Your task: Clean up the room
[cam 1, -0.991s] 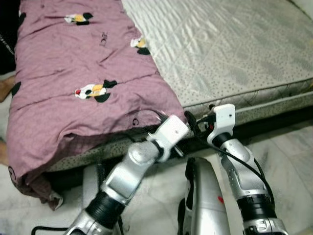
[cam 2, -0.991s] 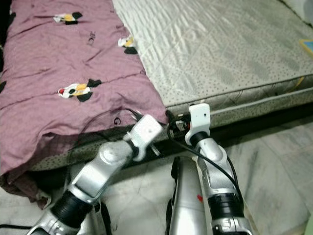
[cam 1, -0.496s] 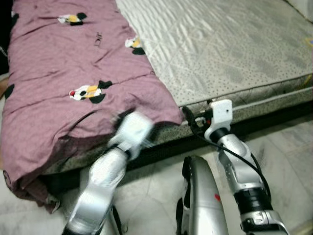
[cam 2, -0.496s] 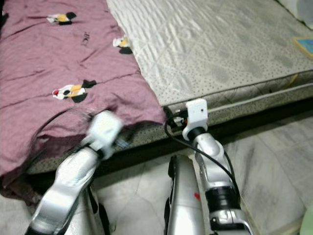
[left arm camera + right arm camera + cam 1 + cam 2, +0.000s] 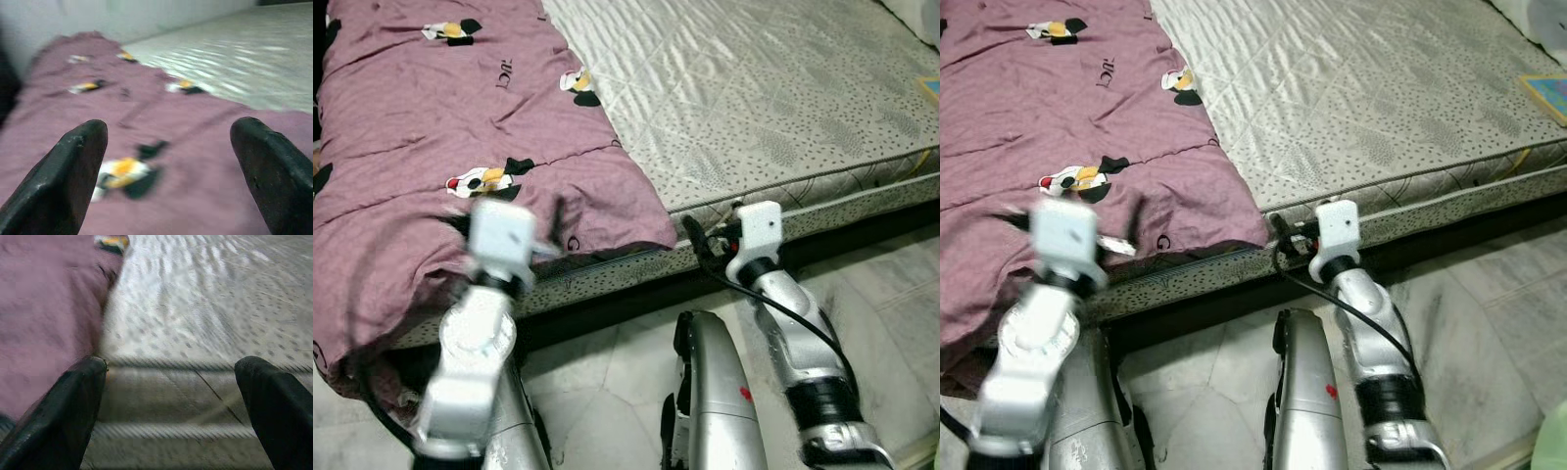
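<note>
Over the near edge of the bed, your left tool (image 5: 166, 171) is raised above the purple blanket (image 5: 460, 127), its two black fingers (image 5: 73, 166) spread wide with nothing between them. Your right tool (image 5: 171, 396) sits low against the side of the mattress (image 5: 783, 98), just past the blanket's corner, and its fingers are equally wide apart and empty.

The blanket, the thing to tidy, covers the left part of the bed. Its near edge hangs over the mattress side and bunches toward the floor (image 5: 607, 372) at the far left. It carries small cartoon prints (image 5: 489, 181). The rest of the mattress is bare, quilted and speckled.

Watch these risks:
- Your left arm looks blurred in the head views, so judge it as mid-swing. Close too soon and you will likely pinch air or a single thin fold that slips out.
- A black cable (image 5: 773, 304) loops along your right forearm close to the mattress edge. It could snag on the bed's border if you push that arm further in.
- If you grab only the hanging corner, the bunched cloth at the far left may drag onto the floor rather than lift.
</note>
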Available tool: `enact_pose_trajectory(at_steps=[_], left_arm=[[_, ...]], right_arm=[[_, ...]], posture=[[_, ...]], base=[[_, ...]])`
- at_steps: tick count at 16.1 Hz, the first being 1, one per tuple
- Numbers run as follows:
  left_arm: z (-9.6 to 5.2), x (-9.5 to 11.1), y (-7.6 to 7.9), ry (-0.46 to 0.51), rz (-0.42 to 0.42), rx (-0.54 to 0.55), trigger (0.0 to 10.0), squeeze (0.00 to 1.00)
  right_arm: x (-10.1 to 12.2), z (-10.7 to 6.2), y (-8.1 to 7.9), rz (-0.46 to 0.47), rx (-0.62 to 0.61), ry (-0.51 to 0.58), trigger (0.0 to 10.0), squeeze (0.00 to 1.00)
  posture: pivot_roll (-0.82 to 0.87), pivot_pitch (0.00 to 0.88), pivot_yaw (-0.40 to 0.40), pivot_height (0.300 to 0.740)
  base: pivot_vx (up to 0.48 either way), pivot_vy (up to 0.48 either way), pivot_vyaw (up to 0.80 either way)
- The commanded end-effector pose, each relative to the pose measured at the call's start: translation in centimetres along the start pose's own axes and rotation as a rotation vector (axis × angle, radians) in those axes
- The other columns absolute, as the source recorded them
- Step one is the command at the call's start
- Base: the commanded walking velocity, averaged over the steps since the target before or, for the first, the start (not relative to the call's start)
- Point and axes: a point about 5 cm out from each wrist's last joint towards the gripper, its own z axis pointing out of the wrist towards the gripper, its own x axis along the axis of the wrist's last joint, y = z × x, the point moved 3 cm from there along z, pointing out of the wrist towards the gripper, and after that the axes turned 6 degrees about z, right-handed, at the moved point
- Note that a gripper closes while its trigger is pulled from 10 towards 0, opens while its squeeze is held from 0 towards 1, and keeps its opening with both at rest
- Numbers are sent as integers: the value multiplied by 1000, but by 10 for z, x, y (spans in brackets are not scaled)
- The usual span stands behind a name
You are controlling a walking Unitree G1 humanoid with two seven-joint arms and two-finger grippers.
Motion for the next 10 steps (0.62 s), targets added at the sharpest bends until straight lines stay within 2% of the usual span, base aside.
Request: enact_pose_trajectory(at_steps=[1,3,5,6,7,8,9,10], left_arm=[[7,-8,-19,-20,13,67,10000,0],[22,-24,-35,-86,20,97,10000,0],[34,-43,-33,-176,-27,63,10000,0],[43,-51,-24,-203,-71,30,10000,0],[47,-50,-22,-192,-94,32,10000,0],[48,-40,-15,-144,-139,50,10000,0],[46,-36,-13,-127,-153,55,10000,0],[40,-30,-13,-96,-209,96,10000,0]], right_arm=[[-8,-11,8,-13,-16,-33,10000,0],[-14,-21,11,-7,-24,-58,10000,0],[-16,-26,9,-3,-20,-65,10000,0],[-15,-26,10,-4,-22,-64,10000,0],[-14,-26,11,-4,-23,-64,10000,0],[-11,-26,11,5,-24,-56,10000,0],[-10,-26,11,10,-24,-54,10000,0],[-8,-25,9,20,-21,-49,10000,0]], posture=[[-55,179,-84,495],[-68,180,-84,495],[-82,177,-83,495],[-96,174,-77,495],[-104,173,-74,495],[-109,169,-68,495],[-107,170,-67,495],[-98,170,-66,495]], base=[[0,0,0],[0,0,0],[0,0,0],[0,0,0],[0,0,0],[0,0,0],[0,0,0],[0,0,0]])
